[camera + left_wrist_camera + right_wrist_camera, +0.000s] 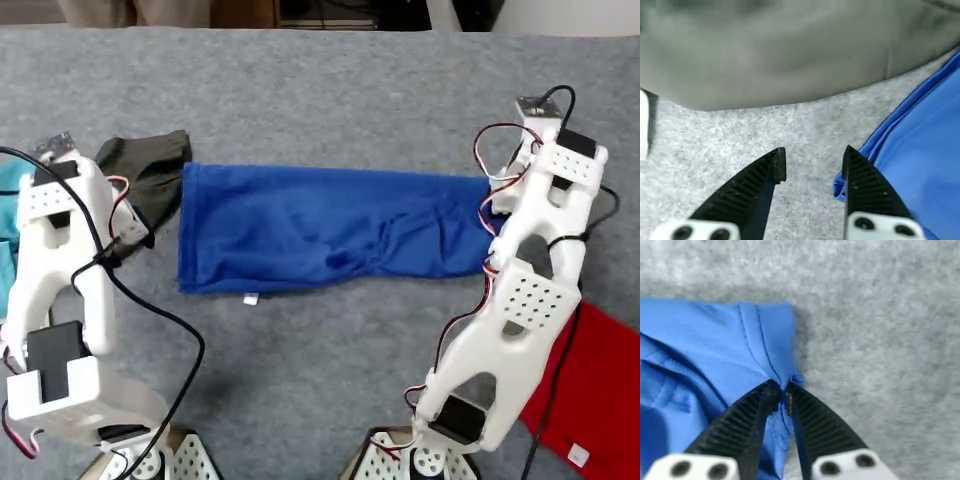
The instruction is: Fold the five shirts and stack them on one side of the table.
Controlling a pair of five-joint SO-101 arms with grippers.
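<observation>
While the high view lays out the whole grey table [320, 90] — blue shirt [320, 228] folded into a long band across the middle, olive shirt [150, 175] at its far-left end, teal shirt [8, 205] at the left edge, red shirt [590, 380] near right — the wrist views bring the fingers close. Left wrist view: the left gripper [814, 162] gapes over bare table, one finger just beside the blue shirt's edge, olive shirt beyond. Right wrist view: the right gripper [781, 390] pinches the blue shirt's hem by its corner.
</observation>
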